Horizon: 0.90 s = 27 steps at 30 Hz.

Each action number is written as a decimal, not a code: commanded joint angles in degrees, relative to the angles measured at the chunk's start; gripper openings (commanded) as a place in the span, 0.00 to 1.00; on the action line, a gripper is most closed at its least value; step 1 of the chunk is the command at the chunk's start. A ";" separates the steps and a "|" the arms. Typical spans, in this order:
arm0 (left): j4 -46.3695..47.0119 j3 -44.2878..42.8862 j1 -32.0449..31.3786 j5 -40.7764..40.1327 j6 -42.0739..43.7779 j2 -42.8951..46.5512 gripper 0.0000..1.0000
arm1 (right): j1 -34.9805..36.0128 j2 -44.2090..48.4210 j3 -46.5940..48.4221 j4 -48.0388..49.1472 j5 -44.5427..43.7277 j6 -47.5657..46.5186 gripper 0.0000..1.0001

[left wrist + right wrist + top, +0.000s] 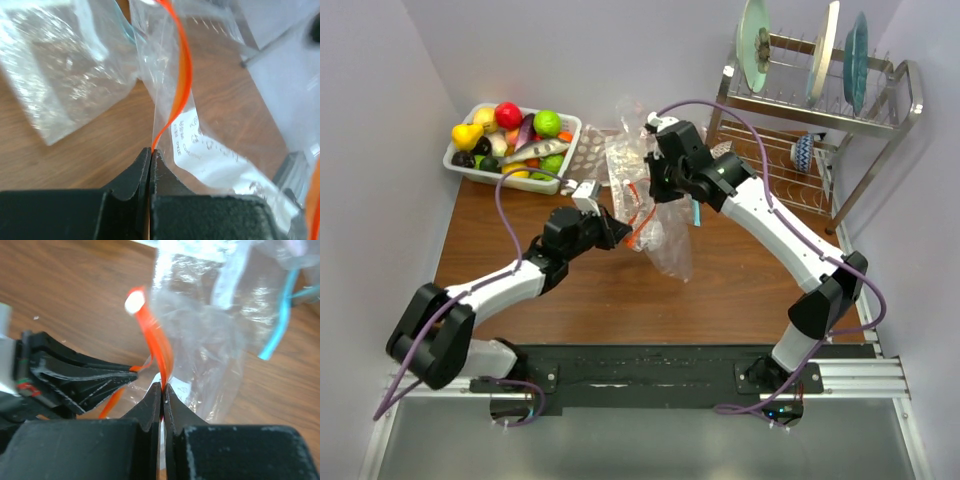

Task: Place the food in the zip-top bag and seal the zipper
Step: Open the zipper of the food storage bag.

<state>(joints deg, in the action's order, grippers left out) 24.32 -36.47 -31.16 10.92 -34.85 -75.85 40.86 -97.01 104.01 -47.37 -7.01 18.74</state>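
Left gripper (151,152) and right gripper (163,387) both pinch the zipper (184,65) tight, but the zip-top bag (667,245) bunched between them is too crumpled to see inside.

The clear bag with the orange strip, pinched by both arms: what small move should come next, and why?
Probably ease the two grippers slightly apart to spread the mouth. The left gripper and right gripper are each shut on the orange-red zip strip of the clear crinkly plastic bag, which looks empty, while the glossy toy fruits and vegetables lie in the white plastic basket.
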 commanded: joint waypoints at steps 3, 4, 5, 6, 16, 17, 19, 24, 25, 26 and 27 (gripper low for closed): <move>8.55 -4.13 -4.44 4.46 -4.52 -8.78 0.00 | 0.18 -1.42 7.61 -8.79 -8.55 -4.15 0.00; 8.56 -3.88 -4.35 4.64 -5.13 -9.39 0.00 | 0.10 -2.12 7.18 -8.18 -7.16 -4.15 0.00; 7.95 -3.53 -3.92 4.03 -5.31 -9.23 0.00 | 0.18 -2.91 6.48 -7.39 -6.28 -3.98 0.00; 7.16 -3.00 -3.48 2.46 -5.32 -8.53 0.00 | 0.27 -3.27 4.04 -4.86 -5.40 -3.63 0.00; -7.07 4.82 0.57 -13.80 1.36 -2.20 0.00 | 0.45 -2.31 -18.12 25.91 17.01 7.34 0.00; -7.52 5.18 0.66 -15.12 1.36 -1.84 0.00 | 0.45 -2.13 -18.83 26.80 17.02 7.80 0.00; -8.58 5.88 1.53 -17.76 1.63 -1.67 0.00 | 0.45 -1.95 -20.16 27.08 14.40 7.89 0.00; -9.20 5.53 2.68 -20.67 1.72 -3.24 0.00 | 0.27 -2.48 -17.18 19.79 8.51 4.64 0.00; -9.11 5.53 2.77 -21.20 1.63 -3.33 0.00 | 0.27 -2.05 -16.82 19.08 8.15 4.29 0.00; -8.94 5.53 2.77 -21.64 1.54 -3.51 0.00 | 0.36 -1.95 -16.56 18.55 8.06 4.20 0.00; -8.59 5.70 2.86 -21.81 1.63 -3.42 0.00 | 0.19 -1.87 -15.77 17.42 7.97 3.94 0.00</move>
<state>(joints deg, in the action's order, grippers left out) 15.11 -30.79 -28.93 -6.17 -34.83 -79.11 41.15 -100.25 84.36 -28.08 3.27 23.94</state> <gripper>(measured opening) 0.018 0.012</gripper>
